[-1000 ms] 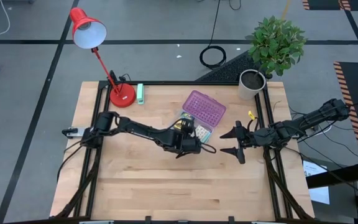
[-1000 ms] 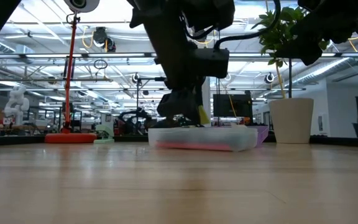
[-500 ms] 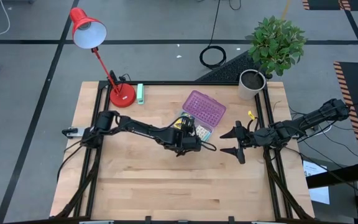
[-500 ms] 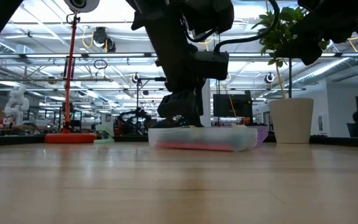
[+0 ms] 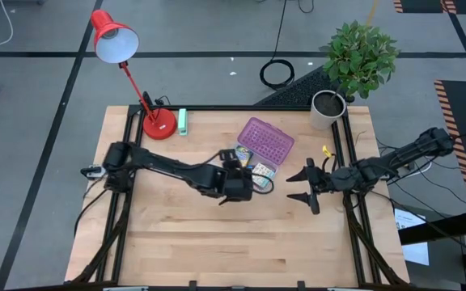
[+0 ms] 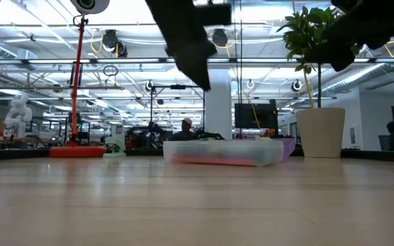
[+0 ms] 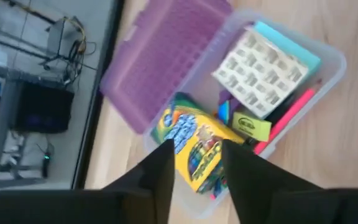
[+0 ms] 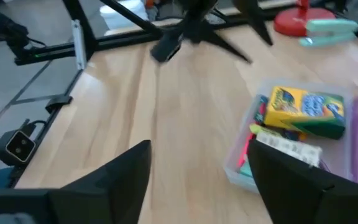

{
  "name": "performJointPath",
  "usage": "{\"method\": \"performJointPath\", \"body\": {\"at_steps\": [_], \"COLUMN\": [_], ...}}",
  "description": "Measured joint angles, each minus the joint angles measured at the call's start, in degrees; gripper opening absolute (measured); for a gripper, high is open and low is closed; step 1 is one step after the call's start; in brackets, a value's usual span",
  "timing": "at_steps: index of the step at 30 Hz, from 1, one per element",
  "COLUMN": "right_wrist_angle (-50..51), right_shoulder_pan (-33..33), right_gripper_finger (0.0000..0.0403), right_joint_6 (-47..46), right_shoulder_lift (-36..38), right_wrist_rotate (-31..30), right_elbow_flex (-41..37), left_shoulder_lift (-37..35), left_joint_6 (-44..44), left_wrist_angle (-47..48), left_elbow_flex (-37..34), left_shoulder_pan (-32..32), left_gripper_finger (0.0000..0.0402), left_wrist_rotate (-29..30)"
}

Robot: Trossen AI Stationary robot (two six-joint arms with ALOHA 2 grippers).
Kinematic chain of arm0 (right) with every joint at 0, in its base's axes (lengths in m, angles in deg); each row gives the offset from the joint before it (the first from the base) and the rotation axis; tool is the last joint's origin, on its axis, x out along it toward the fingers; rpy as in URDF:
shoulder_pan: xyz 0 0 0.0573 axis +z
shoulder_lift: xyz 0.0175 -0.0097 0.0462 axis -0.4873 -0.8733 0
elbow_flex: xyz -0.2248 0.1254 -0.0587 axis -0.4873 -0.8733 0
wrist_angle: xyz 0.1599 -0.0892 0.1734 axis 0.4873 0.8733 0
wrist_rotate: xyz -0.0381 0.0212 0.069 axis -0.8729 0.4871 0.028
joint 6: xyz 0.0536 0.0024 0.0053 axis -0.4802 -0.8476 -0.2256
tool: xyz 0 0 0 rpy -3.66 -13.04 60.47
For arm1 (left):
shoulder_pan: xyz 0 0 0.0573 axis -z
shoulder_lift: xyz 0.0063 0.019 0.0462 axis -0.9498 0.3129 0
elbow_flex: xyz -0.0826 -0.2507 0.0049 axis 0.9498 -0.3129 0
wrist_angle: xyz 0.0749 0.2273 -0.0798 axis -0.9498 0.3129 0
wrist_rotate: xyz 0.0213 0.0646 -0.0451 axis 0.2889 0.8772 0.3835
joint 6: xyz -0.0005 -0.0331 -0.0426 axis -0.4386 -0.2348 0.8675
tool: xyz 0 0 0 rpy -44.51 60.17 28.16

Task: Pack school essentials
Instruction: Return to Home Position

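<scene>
My left gripper [image 5: 235,191] hangs just beside the clear case [image 7: 328,59], fingers a narrow gap apart and empty; my right gripper [image 5: 302,185], spread wide, waits farther off. The crayon box [image 7: 194,149] lies in the case, straight ahead of my left fingers. The wrist views show the contents: patterned pack [image 7: 260,62], pink pen [image 7: 291,109].

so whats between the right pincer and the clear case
Only bare wood in the high view: right pincer, open, sits apart from the clear case.
</scene>
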Motion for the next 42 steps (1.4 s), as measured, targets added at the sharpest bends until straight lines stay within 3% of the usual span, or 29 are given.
{"method": "performJointPath", "body": {"at_steps": [5, 11, 17, 25, 29, 37, 42], "right_wrist_angle": [-9.6, -14.7, -14.5, -14.0, -12.9, -29.6, -33.6], "right_shoulder_pan": [1.2, 1.5, 1.5, 1.5, 1.5, 1.4, 0.2], "right_gripper_finger": [0.0197, 0.0096, 0.0011, 0.0003, 0.0001, 0.0, 0.0], "right_joint_6": [4.7, 8.7, 16.2, 25.1, 26.3, 29.5, 30.3], "right_shoulder_lift": [0.0, 0.4, 0.9, 1.5, 1.7, 1.7, 3.1], "right_wrist_rotate": [0.1, 0.1, 0.0, 0.1, 0.1, 0.0, 0.0], "right_elbow_flex": [-3.9, -7.5, -9.2, -9.5, -9.6, -19.2, -23.0], "left_shoulder_lift": [-7.8, -20.7, -33.6, -45.7, -48.7, -49.5, -49.4], "left_joint_6": [5.0, 4.4, 3.6, 3.2, 1.7, -2.6, -4.8], "left_wrist_angle": [-2.5, -19.9, -32.5, -47.2, -59.0, -79.7, -88.9], "left_elbow_flex": [-6.3, -23.6, -37.6, -53.3, -61.8, -74.0, -79.7], "left_shoulder_pan": [1.2, 2.5, 4.2, 7.1, 7.1, 6.9, 6.8], "left_gripper_finger": [0.009, 0.0034, 0.0004, 0.0017, 0.0019, 0.0019, 0.0019], "left_wrist_rotate": [0.3, -2.2, -6.2, -6.4, -10.3, -16.5, -19.4]}}
